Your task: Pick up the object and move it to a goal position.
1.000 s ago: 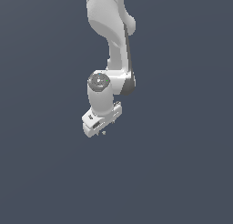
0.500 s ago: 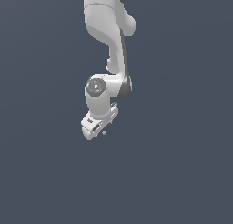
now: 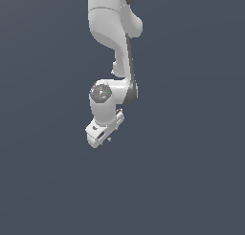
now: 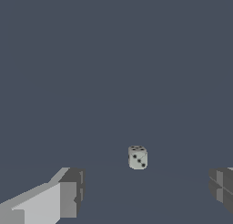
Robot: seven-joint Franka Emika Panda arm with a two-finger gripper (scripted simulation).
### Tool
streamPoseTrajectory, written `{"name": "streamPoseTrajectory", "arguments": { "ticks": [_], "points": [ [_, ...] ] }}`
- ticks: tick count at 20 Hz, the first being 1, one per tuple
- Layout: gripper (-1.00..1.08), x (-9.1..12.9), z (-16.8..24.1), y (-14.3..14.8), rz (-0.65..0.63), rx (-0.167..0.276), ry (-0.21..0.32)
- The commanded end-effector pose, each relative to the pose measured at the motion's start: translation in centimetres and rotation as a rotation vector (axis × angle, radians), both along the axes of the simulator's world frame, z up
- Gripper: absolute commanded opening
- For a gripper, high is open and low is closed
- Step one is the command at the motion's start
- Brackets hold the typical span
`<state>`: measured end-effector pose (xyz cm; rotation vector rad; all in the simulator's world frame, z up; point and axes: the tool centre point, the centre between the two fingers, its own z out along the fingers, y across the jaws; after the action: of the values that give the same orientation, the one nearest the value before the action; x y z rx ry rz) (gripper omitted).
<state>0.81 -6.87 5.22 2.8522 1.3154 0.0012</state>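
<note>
One small pale die [image 4: 137, 157] is lying between the fingers of the gripper [image 4: 148, 196], which is spread wide and touching nothing.

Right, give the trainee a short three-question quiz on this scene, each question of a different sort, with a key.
1. True or false: the white robot hand is shut on the small pale grey die with dark pips.
2. Multiple choice: in the wrist view, the die sits (A) against one grey fingertip, (B) in the gap between the two fingertips, touching neither, (C) outside the fingertips.
3. Fill in: the die's surface is marked with dark ____.

Key: 1 false, the hand is open and the die is free; 2 B; 3 pips.
</note>
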Motion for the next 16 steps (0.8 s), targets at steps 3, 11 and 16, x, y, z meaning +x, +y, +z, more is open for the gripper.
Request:
{"name": "streamPoseTrajectory", "arguments": {
  "ticks": [3,11,16],
  "points": [
    [1.00,-0.1,-2.0,0.0,0.002,0.000,0.001],
    [1.00,0.0,-4.3,0.0,0.004,0.000,0.001],
    [-1.00,0.0,-4.3,0.0,0.004,0.000,0.001]
  ]
}}
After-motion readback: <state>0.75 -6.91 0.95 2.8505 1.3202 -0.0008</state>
